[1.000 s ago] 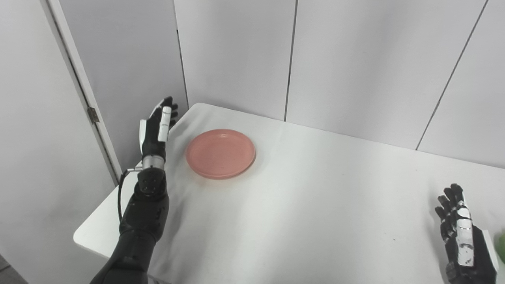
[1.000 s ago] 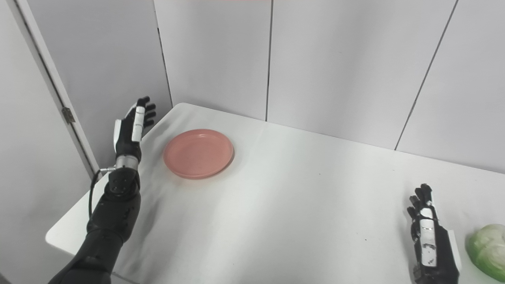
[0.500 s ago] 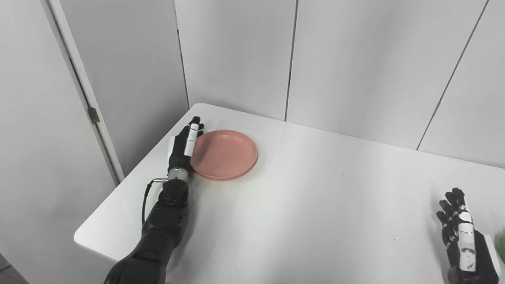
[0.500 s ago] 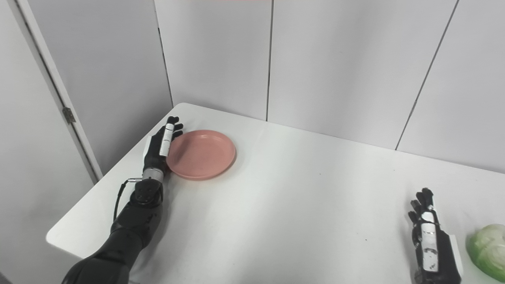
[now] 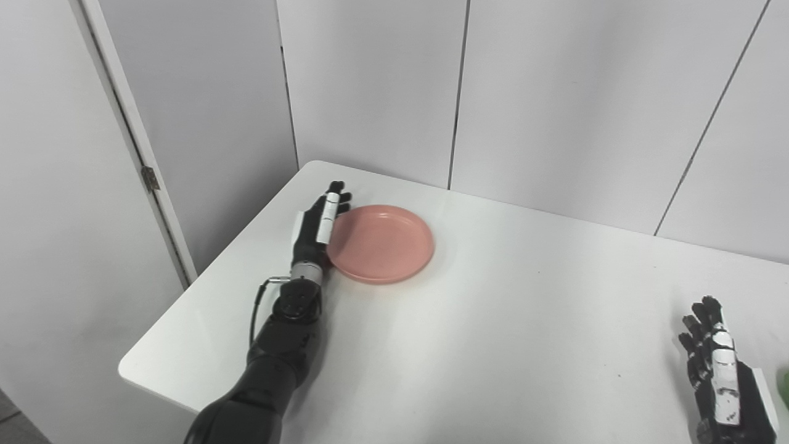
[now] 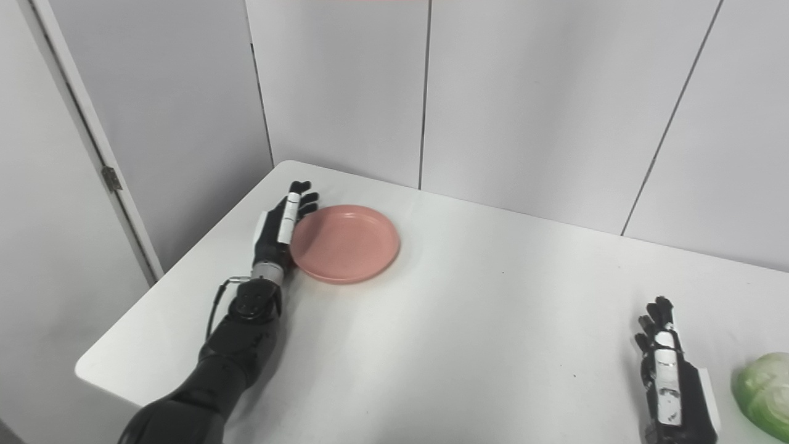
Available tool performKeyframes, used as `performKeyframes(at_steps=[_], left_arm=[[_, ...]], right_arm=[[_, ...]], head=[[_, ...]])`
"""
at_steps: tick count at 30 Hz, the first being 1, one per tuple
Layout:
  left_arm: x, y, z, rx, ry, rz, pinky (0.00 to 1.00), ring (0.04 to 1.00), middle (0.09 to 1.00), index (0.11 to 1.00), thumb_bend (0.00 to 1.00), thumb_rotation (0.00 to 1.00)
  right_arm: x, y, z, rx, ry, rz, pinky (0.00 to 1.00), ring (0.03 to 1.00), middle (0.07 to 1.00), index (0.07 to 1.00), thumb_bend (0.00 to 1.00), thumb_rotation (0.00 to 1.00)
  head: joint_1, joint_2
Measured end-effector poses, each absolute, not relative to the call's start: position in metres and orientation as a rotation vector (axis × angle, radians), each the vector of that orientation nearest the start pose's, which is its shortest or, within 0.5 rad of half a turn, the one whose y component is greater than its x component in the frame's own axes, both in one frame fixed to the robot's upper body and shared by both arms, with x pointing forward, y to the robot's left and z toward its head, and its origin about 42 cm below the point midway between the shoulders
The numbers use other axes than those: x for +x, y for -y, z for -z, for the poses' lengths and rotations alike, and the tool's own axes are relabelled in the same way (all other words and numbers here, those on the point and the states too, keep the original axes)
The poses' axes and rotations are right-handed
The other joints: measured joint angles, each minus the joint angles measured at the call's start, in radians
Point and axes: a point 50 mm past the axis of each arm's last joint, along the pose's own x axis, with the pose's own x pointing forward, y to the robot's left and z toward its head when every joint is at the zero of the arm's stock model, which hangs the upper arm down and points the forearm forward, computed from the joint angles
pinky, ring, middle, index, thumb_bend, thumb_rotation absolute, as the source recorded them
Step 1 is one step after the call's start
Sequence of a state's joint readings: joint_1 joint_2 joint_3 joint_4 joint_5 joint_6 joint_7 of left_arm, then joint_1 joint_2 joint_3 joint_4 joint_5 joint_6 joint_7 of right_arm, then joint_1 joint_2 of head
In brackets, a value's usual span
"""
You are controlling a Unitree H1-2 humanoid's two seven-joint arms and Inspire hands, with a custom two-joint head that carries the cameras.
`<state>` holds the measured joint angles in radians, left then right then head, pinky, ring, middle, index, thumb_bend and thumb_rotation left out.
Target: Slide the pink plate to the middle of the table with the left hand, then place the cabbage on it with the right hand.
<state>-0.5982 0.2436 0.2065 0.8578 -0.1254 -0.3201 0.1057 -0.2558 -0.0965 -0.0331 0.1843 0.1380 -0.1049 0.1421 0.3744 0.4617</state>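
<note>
**A:** Start at the left hand. How are its fingers?

**B:** Straight and held close side by side, closed on nothing. The hand stands on edge on the counter, its flat inner side against the left rim of the pink plate.

**A:** So it touches the plate?

**B:** It looks so; I see no gap between hand and rim in either view. The plate lies flat in the far left part of the counter, well left of the middle, near the far corner.

**A:** And the right hand?

**B:** Low at the near right edge, also on edge, fingers straight and slightly fanned, pointing away from the robot, holding nothing.

**A:** Where is the cabbage?

**B:** On the counter just right of that hand, pale green, partly cut off by the picture's edge. A narrow strip of white counter shows between hand and cabbage. The left eye view catches only a sliver of green. Plate and cabbage are well apart.
</note>
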Motion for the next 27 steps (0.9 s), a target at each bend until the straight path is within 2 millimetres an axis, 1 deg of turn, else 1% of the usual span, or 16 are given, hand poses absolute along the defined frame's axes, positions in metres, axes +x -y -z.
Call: performKeyframes(at_steps=[2,3,6,8,11,14,15,17,19,20,21,22,25,26,27], left_arm=[[0.458,-0.317,-0.126,-0.04,0.088,-0.262,0.92,0.853,0.83,0.827,0.8,1.0],[0.458,-0.311,-0.126,-0.06,0.087,-0.241,0.93,0.864,0.835,0.831,0.81,1.0],[0.458,-0.295,-0.127,-0.074,0.081,-0.183,0.93,0.861,0.836,0.836,0.82,1.0],[0.457,-0.284,-0.126,-0.076,0.078,-0.147,0.94,0.857,0.834,0.832,0.82,1.0],[0.455,-0.27,-0.121,-0.065,0.072,-0.096,0.94,0.855,0.83,0.823,0.81,1.0],[0.456,-0.263,-0.121,-0.044,0.071,-0.061,0.94,0.844,0.816,0.811,0.81,1.0],[0.456,-0.259,-0.12,-0.041,0.07,-0.051,0.96,0.857,0.823,0.815,0.83,1.0],[0.457,-0.247,-0.119,-0.055,0.069,-0.03,0.94,0.855,0.828,0.821,0.83,1.0],[0.458,-0.237,-0.119,-0.062,0.066,-0.002,0.92,0.847,0.828,0.824,0.82,1.0],[0.459,-0.231,-0.119,-0.066,0.065,0.015,0.92,0.843,0.827,0.824,0.82,1.0],[0.459,-0.223,-0.119,-0.073,0.065,0.03,0.91,0.837,0.824,0.821,0.8,1.0],[0.459,-0.218,-0.119,-0.075,0.065,0.044,0.9,0.834,0.823,0.82,0.78,1.0],[0.459,-0.198,-0.119,-0.09,0.066,0.087,0.87,0.823,0.815,0.813,0.78,1.0],[0.459,-0.192,-0.119,-0.092,0.064,0.098,0.86,0.817,0.812,0.809,0.78,1.0],[0.46,-0.188,-0.118,-0.091,0.06,0.107,0.87,0.815,0.811,0.809,0.79,1.0]], right_arm=[[0.366,0.228,-0.134,0.03,0.173,-0.157,1.0,1.0,1.0,1.0,0.57,1.0],[0.366,0.227,-0.134,0.029,0.173,-0.158,1.0,1.0,1.0,1.0,0.57,0.99],[0.368,0.226,-0.134,0.031,0.173,-0.163,1.0,1.0,1.0,1.0,0.59,0.98],[0.369,0.226,-0.134,0.031,0.172,-0.163,1.0,1.0,1.0,1.0,0.62,0.97],[0.369,0.226,-0.134,0.027,0.172,-0.161,1.0,1.0,1.0,1.0,0.62,0.97],[0.369,0.226,-0.134,0.018,0.172,-0.16,1.0,1.0,1.0,1.0,0.62,0.98],[0.369,0.226,-0.134,0.012,0.171,-0.16,1.0,1.0,1.0,1.0,0.63,0.98],[0.369,0.225,-0.133,0.009,0.171,-0.159,1.0,1.0,1.0,1.0,0.65,0.97],[0.369,0.222,-0.133,0.01,0.172,-0.161,1.0,1.0,1.0,1.0,0.66,0.97],[0.368,0.221,-0.134,0.012,0.173,-0.161,1.0,1.0,1.0,1.0,0.66,0.97],[0.368,0.219,-0.134,0.014,0.173,-0.162,1.0,1.0,1.0,1.0,0.65,0.97],[0.368,0.218,-0.133,0.017,0.173,-0.162,1.0,1.0,1.0,1.0,0.65,0.97],[0.368,0.215,-0.133,0.024,0.173,-0.164,1.0,1.0,1.0,1.0,0.66,0.96],[0.368,0.214,-0.133,0.025,0.173,-0.163,1.0,1.0,1.0,1.0,0.66,0.96],[0.368,0.213,-0.133,0.027,0.173,-0.161,1.0,1.0,1.0,1.0,0.66,0.95]], head=[[-0.014,0.003],[-0.014,0.005],[-0.031,0.011],[-0.04,0.015],[-0.055,0.023],[-0.06,0.023],[-0.071,0.028],[-0.071,0.028],[-0.103,0.035],[-0.103,0.035],[-0.13,0.04],[-0.141,0.043],[-0.154,0.046],[-0.196,0.057],[-0.201,0.057]])
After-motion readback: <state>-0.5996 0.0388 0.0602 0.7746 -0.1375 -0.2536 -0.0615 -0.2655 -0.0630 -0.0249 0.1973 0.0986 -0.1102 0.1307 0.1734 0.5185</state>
